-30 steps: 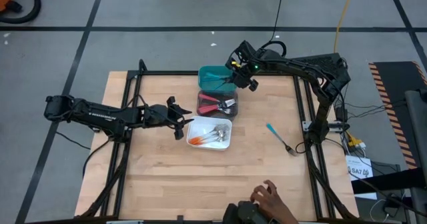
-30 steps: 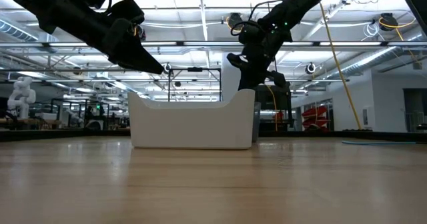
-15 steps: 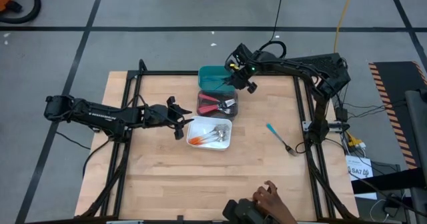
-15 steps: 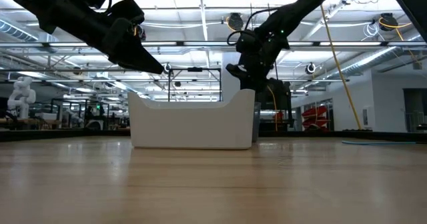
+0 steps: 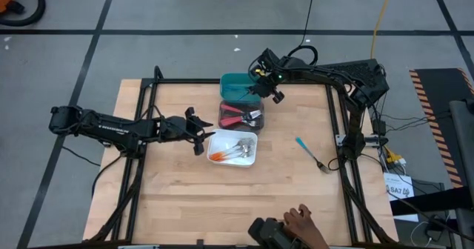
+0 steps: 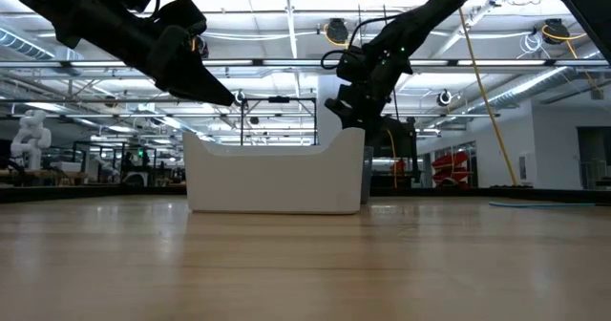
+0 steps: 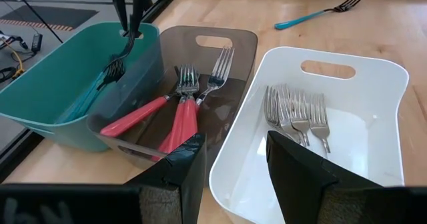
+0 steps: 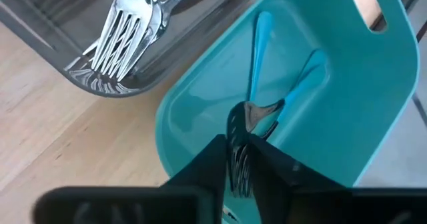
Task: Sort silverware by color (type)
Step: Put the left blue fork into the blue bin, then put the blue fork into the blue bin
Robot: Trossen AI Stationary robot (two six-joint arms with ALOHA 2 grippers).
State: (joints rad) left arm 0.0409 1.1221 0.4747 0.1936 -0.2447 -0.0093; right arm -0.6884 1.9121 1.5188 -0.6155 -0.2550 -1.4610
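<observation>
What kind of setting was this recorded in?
Probably a large robotics lab or industrial hall: ceiling trusses with strip lights, a white humanoid robot in the background, and a grey tiled floor around the wooden table.

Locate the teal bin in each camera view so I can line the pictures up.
High view: teal bin at the table's far edge, under the right gripper.
Low view: not visible; the white bin stands in front.
Left wrist view: at the picture's left, beside the dark bin.
Right wrist view: fills the middle, blue-handled forks inside.
Shared landmark: the dark bin with red-handled forks, next to the teal one.
</observation>
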